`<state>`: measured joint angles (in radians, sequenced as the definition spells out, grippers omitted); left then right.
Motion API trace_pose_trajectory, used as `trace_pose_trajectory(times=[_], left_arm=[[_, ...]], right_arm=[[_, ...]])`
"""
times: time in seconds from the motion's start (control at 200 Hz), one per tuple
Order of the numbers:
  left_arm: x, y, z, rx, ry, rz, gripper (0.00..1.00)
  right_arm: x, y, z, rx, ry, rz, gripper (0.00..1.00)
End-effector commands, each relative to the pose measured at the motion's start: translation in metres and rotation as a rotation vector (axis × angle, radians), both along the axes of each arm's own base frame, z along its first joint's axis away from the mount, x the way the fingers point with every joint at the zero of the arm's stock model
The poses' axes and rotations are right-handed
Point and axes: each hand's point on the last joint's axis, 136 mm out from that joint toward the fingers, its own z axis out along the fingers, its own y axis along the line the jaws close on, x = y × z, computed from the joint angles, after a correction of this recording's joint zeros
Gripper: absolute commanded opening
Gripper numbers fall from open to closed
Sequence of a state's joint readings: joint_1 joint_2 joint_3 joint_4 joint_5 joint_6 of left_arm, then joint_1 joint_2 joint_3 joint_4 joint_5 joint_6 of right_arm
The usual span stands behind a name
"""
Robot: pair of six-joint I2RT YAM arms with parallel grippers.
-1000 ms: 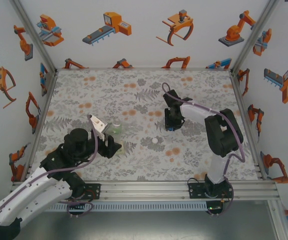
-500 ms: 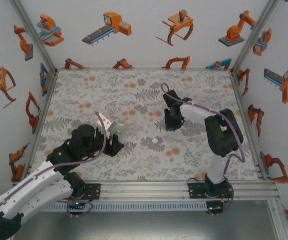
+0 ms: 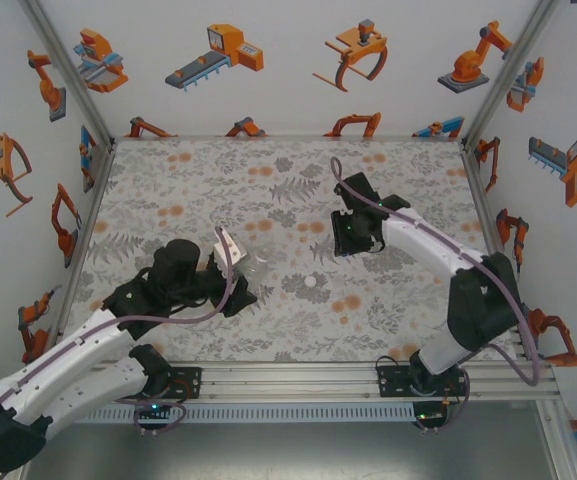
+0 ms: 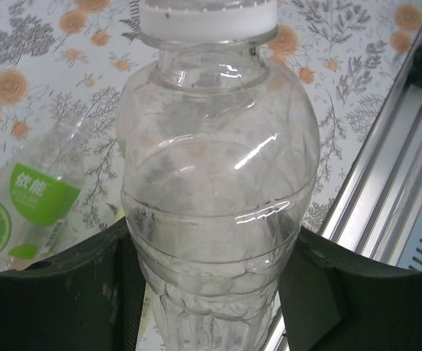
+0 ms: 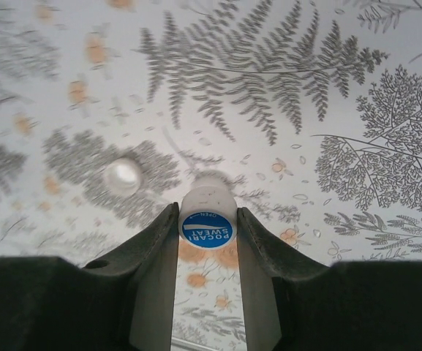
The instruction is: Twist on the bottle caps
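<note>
Left end effector point(image 4: 211, 289) clamping unlabelled bottle point(image 4: 218, 190) at mid-body; whether a cap is on its neck cannot be told. Right end effector point(image 5: 207, 210) pinching blue-printed cap point(image 5: 207, 225); loose cap point(image 5: 123, 176) lying on desk point(image 5: 357, 88) nearby.

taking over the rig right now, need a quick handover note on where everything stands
Left gripper: shut on the unlabelled bottle. Whether a cap sits on its neck cannot be told.
Right gripper: shut on a blue-topped cap.
A loose cap lies on the table near the right gripper. The green-label bottle lies on its side beside the left gripper, with its neck out of view.
Done: how many bottles are capped cannot be told.
Left: probably fit the held cap, then the loose one; which bottle each goes on cannot be told.
</note>
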<state>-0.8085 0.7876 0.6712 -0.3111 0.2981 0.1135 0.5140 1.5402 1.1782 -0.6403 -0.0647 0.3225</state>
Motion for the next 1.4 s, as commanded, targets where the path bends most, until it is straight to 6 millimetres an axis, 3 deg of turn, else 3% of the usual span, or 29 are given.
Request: trace_pose_trajectory(times=[0.0,0.235,0.376,0.451,0.606,0.901,1.397], left_arm=[[-0.014,-0.014,0.025,-0.02,-0.102,-0.181,0.0],[-0.032,-0.025,0.036,-0.04,-0.167,-0.354,0.0],[-0.044,-0.024,0.035,-0.013,-0.243,-0.455,0.0],[-0.044,-0.023,0.035,0.009,-0.283,-0.459,0.0],[-0.046,-0.02,0.031,0.077,-0.286,-0.495,0.0],[-0.048,-0.024,0.024,0.095,-0.195,-0.515,0.0],[-0.055,-0.032,0.024,0.058,-0.118,-0.564,0.0]], right_arm=[[-0.019,0.022,0.04,0.112,-0.039,0.138,0.22],[-0.05,0.042,0.112,0.213,-0.2,0.301,0.21],[-0.086,0.068,0.16,0.386,-0.361,0.5,0.1],[-0.11,0.083,0.183,0.527,-0.416,0.634,0.09],[-0.155,0.097,0.211,0.638,-0.548,0.897,0.03],[-0.201,0.113,0.206,0.538,-0.657,1.198,0.0],[-0.211,0.12,0.205,0.479,-0.699,1.271,0.0]])
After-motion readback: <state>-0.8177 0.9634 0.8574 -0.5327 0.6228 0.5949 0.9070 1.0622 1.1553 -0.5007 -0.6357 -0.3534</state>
